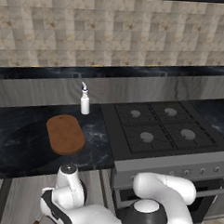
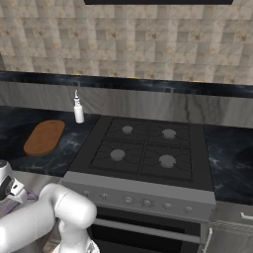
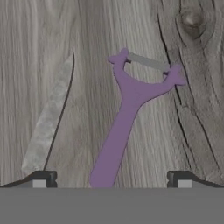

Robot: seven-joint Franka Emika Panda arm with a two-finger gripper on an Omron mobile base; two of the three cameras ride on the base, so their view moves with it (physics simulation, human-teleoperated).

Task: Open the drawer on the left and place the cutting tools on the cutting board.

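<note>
In the hand view I look straight down onto the pale wood-grain floor of the drawer point(image 3: 192, 87). A lilac-purple Y-shaped tool point(image 3: 127, 113) lies there, its forked head pointing away and its handle running down between my fingertips. To its left lies the knife's silver blade point(image 3: 48, 118); the knife's handle is out of view. My gripper point(image 3: 112, 178) is open, with one dark fingertip point(image 3: 43, 177) on each side of the purple handle and nothing gripped. The brown oval cutting board point(image 1: 65, 133) point(image 2: 44, 137) rests bare on the dark counter, left of the hob.
A white bottle point(image 1: 85, 103) point(image 2: 78, 112) stands behind the board by the hob's corner. The black four-burner hob point(image 1: 159, 128) point(image 2: 143, 148) sits to the right, above a grey oven front with knobs point(image 2: 143, 200). My arm bends down below the counter's front edge.
</note>
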